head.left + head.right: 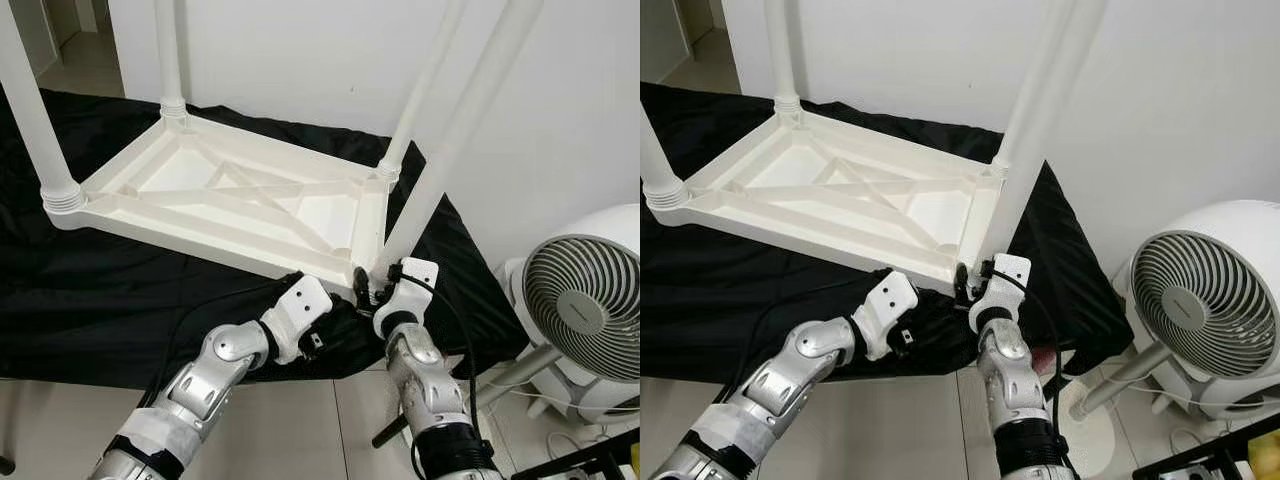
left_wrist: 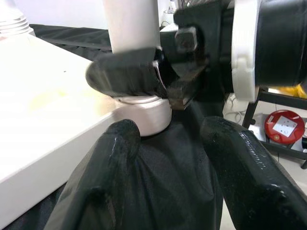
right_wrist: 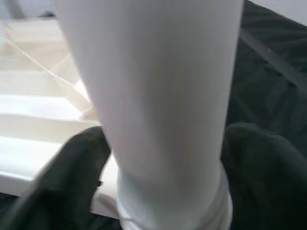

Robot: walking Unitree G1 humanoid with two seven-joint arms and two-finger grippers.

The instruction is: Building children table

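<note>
A white children's table (image 1: 200, 190) lies upside down on a black cloth (image 1: 100, 310), with its legs pointing up. My right gripper (image 1: 372, 285) is shut on the near-right table leg (image 1: 450, 150), just above the collar where the leg meets the corner. In the right wrist view the leg (image 3: 158, 96) stands between the two black fingers (image 3: 72, 177). My left gripper (image 2: 177, 163) is open, low over the cloth beside that same corner. Its fingers (image 2: 110, 167) point at the leg's base (image 2: 144, 112) and hold nothing.
A white floor fan (image 1: 585, 310) stands close on the right, beside a white wall (image 1: 560, 120). Tiled floor (image 1: 60, 420) lies in front of the cloth. A red round object (image 2: 286, 127) sits on the floor past the right arm.
</note>
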